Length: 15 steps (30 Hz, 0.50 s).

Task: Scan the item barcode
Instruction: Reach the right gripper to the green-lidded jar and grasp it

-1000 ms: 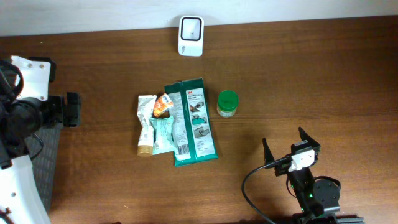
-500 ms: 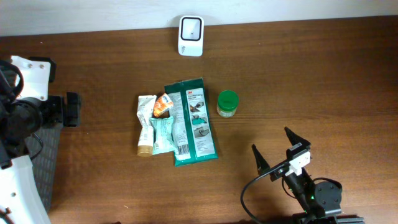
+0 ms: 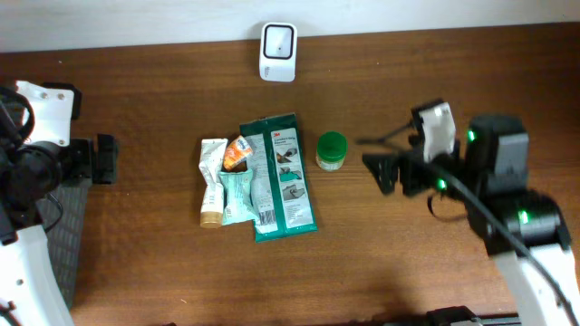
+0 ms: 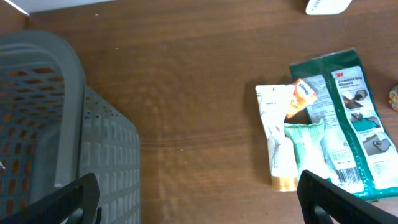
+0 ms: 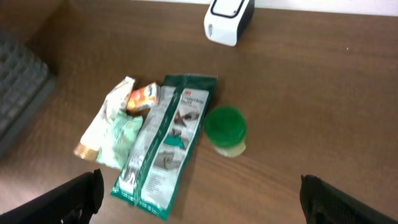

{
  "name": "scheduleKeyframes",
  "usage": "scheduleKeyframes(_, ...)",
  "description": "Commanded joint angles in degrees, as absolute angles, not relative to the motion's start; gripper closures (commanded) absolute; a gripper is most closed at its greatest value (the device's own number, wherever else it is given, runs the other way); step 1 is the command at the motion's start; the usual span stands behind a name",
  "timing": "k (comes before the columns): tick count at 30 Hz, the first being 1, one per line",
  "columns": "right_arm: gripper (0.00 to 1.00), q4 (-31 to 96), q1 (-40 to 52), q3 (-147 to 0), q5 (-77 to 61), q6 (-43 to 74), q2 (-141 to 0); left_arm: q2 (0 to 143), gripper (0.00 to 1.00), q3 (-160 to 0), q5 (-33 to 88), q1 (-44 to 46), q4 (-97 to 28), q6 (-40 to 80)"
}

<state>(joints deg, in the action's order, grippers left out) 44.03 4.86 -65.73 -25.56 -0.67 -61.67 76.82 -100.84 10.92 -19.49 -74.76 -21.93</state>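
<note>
Both left hand (image 4: 198,190) and right hand (image 5: 200,186) gape empty; packets (image 3: 283,177) lie flat, glossy.

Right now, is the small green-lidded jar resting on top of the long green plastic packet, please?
No, the green-lidded jar stands on the wooden table beside the green packet, not on it.

On the table (image 3: 136,100): jar (image 3: 332,150) right of packets (image 3: 283,177), scanner (image 3: 277,52) behind.

Only one mark reads clearly — "3M" on the green packet (image 3: 284,186).
</note>
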Motion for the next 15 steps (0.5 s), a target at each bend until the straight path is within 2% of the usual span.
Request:
scheduleKeyframes(1,0.02,49.36,5.32,-76.90,-26.50,-1.23,-73.82,76.71,0.01,-101.47,11.14,-19.84,-74.72,-22.83)
scheduleKeyframes(3,0.02,53.12,6.52,-82.83,-26.41,-1.23,-82.13,76.71,0.01,-101.47,11.14,-19.84,-74.72,-22.83)
scheduleKeyframes(9,0.01,48.86,7.25,-83.15,-26.74,1.83,-96.18,76.71,0.01,-101.47,11.14,-19.84,-74.72,-22.83)
scheduleKeyframes(10,0.05,48.82,7.44,-83.15,-26.09,2.24,-97.25,76.71,0.01,-101.47,11.14,-19.84,-74.72,-22.83)
scheduleKeyframes(13,0.05,48.25,12.29,-83.15,-8.47,15.99,-97.78,76.71,0.01,-101.47,11.14,-19.84,-74.72,-22.83)
scheduleKeyframes(15,0.05,45.63,16.84,-83.15,-5.06,20.49,-98.45,76.71,0.01,-101.47,11.14,-19.84,-74.72,-22.83)
